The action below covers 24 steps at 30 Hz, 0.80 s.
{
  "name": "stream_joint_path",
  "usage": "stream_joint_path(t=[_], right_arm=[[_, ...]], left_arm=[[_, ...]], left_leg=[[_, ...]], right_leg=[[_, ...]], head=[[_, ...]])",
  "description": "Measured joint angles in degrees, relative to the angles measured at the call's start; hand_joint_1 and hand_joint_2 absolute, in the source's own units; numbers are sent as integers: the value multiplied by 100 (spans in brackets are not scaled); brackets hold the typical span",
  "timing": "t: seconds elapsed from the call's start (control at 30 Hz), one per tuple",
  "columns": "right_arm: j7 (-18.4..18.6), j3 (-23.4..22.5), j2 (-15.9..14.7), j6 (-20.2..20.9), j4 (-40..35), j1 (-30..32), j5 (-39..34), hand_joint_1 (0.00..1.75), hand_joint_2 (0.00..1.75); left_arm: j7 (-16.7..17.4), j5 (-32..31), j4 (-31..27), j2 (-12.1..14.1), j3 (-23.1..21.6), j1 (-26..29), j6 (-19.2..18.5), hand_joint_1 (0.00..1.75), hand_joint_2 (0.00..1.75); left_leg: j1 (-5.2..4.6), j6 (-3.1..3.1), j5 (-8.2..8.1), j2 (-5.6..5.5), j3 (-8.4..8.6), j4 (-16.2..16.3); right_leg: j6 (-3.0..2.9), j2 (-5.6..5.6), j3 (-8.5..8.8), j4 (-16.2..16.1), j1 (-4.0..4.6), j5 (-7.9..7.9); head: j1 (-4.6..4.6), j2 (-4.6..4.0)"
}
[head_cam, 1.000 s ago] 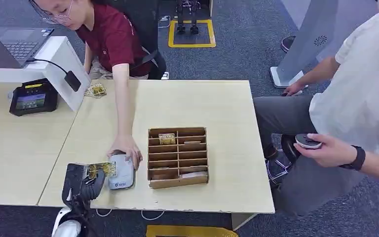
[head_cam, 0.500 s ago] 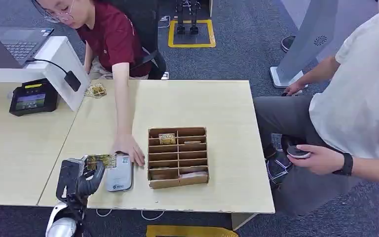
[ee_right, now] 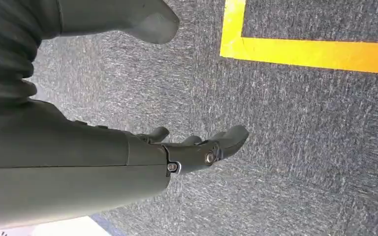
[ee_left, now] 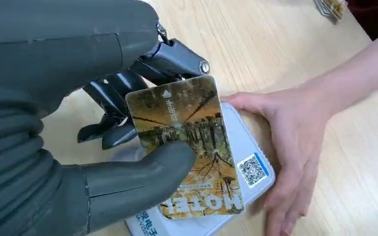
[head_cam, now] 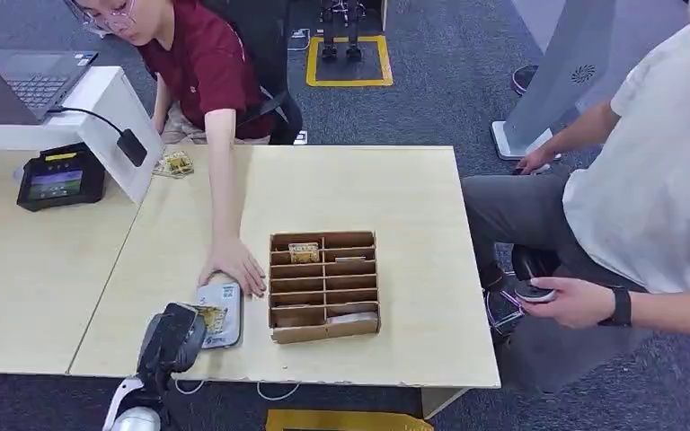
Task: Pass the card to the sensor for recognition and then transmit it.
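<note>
My left hand (head_cam: 172,339) (ee_left: 93,162) pinches a yellow-brown hotel card (ee_left: 187,147) (head_cam: 210,317) between thumb and fingers. It holds the card flat just above the white card sensor (head_cam: 222,314) (ee_left: 216,221) near the table's front edge. A person's hand (head_cam: 234,263) (ee_left: 285,128) rests on the far end of the sensor. My right hand (ee_right: 197,147) hangs over the grey carpet with its fingers spread and nothing in it.
A wooden slotted organiser (head_cam: 323,285) with a card in its back row stands just right of the sensor. A payment terminal (head_cam: 59,176), a laptop and a small card pile (head_cam: 173,163) sit at the back left. A second person sits at the right table edge.
My left hand has turned and moved right, bringing the card over the sensor. The sensor has shifted slightly under the person's hand. The seated person's hand at right has dropped lower.
</note>
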Motion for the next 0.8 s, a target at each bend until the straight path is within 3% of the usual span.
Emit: stream_joint_path(t=[0.3,0.8], right_arm=[[-24,44,0,-9,0,-6,0,0,175],[-28,70,0,-20,0,-9,0,0,175]], left_arm=[[116,-428,435,-63,22,-104,216,175,175],[111,-457,651,-111,46,-197,249,175,175]], left_leg=[[0,0,0,-1,0,0],[1,-1,2,-2,3,-1]], right_leg=[[0,-1,1,0,0,0],[0,-3,5,1,0,0]], head=[[-2,0],[2,0]])
